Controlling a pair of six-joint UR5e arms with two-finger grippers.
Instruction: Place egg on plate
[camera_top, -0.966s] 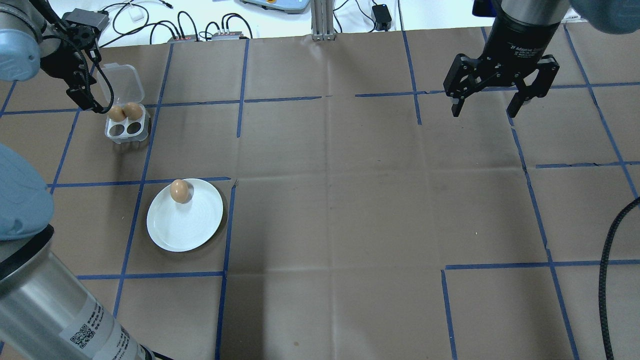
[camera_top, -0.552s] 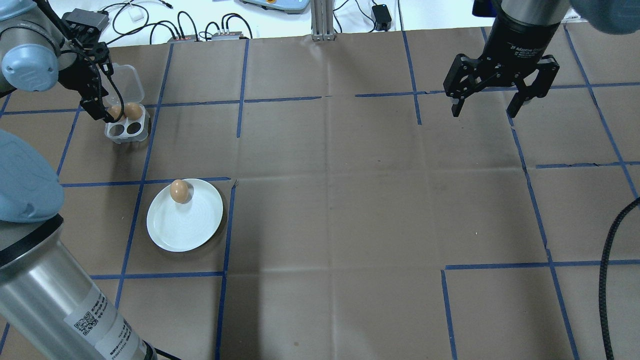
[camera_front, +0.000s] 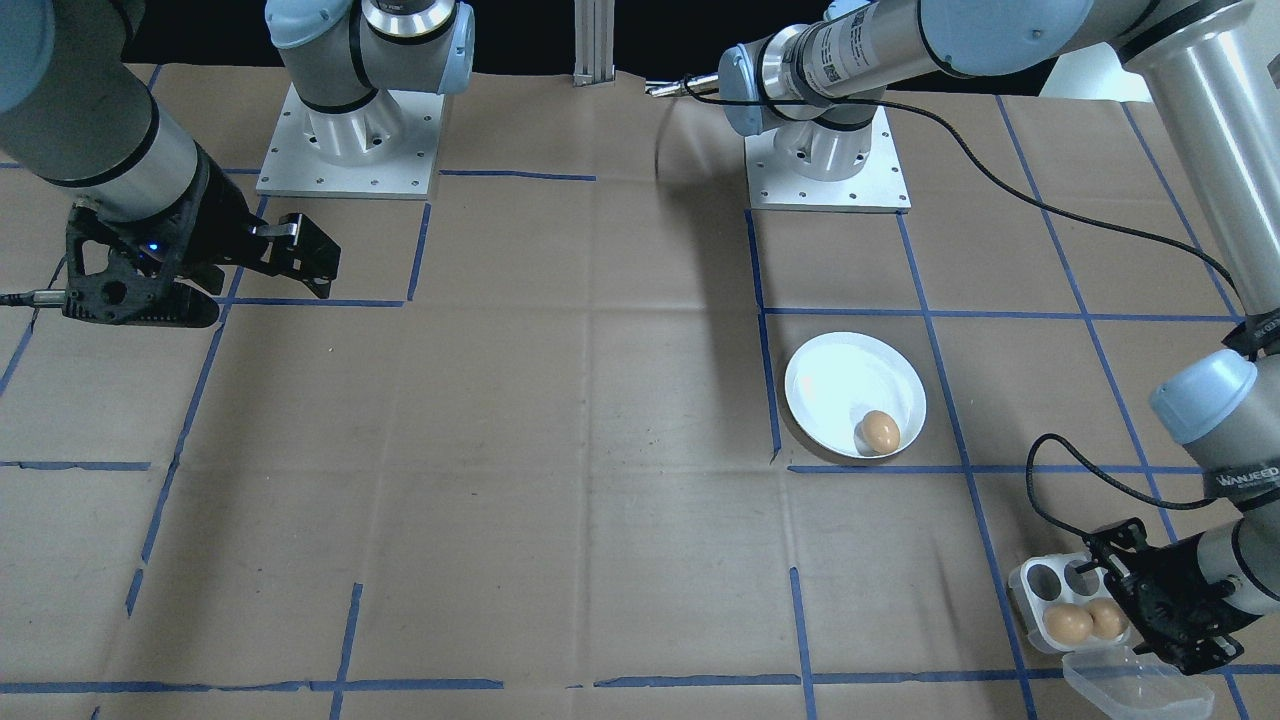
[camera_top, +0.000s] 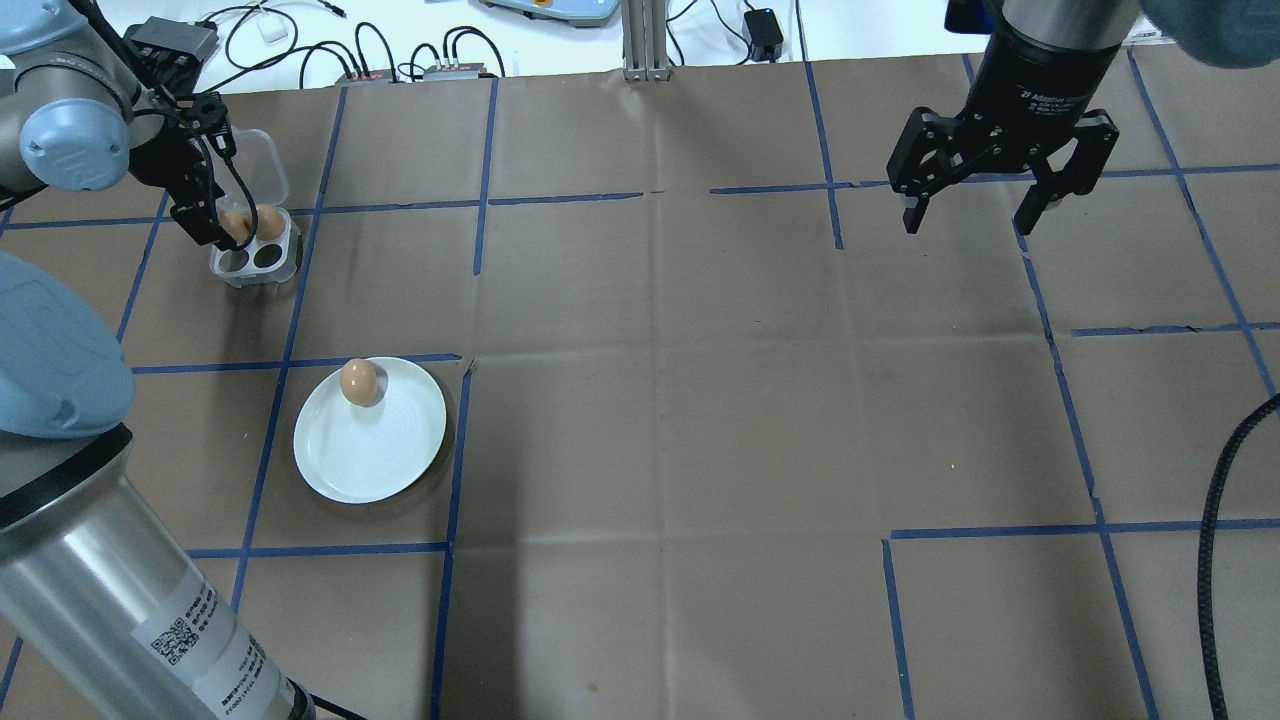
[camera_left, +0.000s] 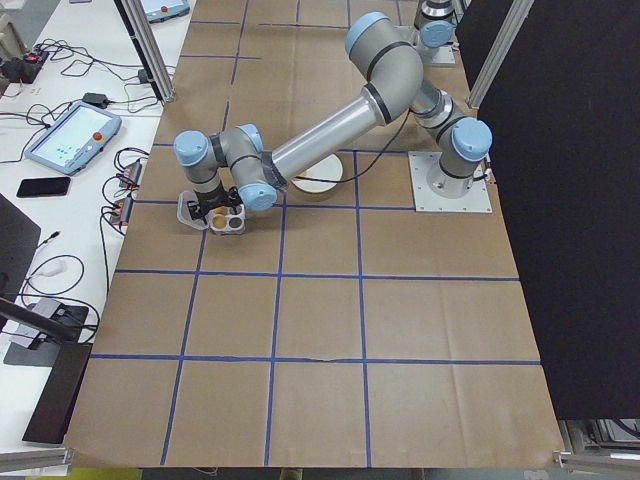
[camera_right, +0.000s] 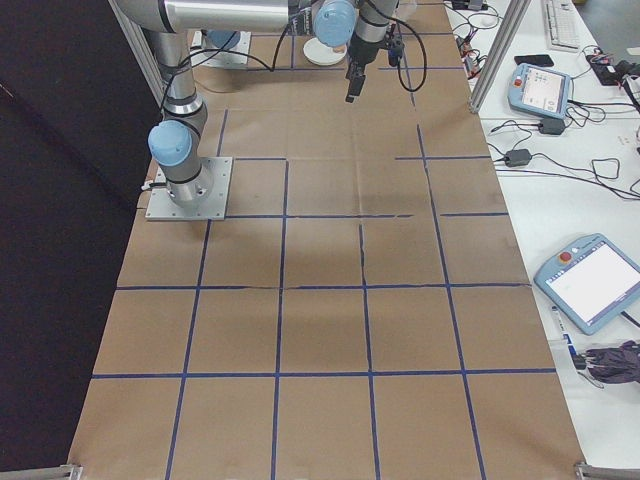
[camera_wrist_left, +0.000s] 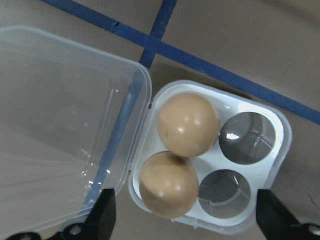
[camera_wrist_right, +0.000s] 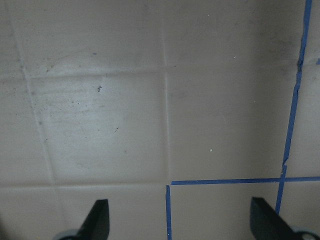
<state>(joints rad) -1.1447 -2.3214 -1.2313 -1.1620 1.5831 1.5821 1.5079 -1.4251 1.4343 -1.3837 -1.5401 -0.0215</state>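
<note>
The white plate (camera_top: 370, 460) lies front left on the table with one brown egg (camera_top: 358, 381) near its far rim; it also shows as the plate (camera_front: 840, 385) with the egg (camera_front: 880, 431). Behind it a clear egg tray (camera_top: 253, 262) holds two eggs (camera_top: 266, 221) in its far holes. My left gripper (camera_top: 215, 232) hangs open over the tray. In its wrist view the fingertips straddle the tray (camera_wrist_left: 280, 150) and nothing is between them but the two eggs (camera_wrist_left: 188, 123) below. My right gripper (camera_top: 968, 222) is open and empty at the far right.
The tray's clear lid (camera_wrist_left: 60, 125) lies folded open on the far side. Cables and boxes (camera_top: 400, 60) line the table's back edge beside a metal post (camera_top: 645, 40). A black cable (camera_top: 1215, 560) runs along the right edge. Blue tape lines grid the brown table cover.
My left gripper has moved down, over the egg tray and closer to the two eggs. The right arm, the plate and its egg have not moved.
</note>
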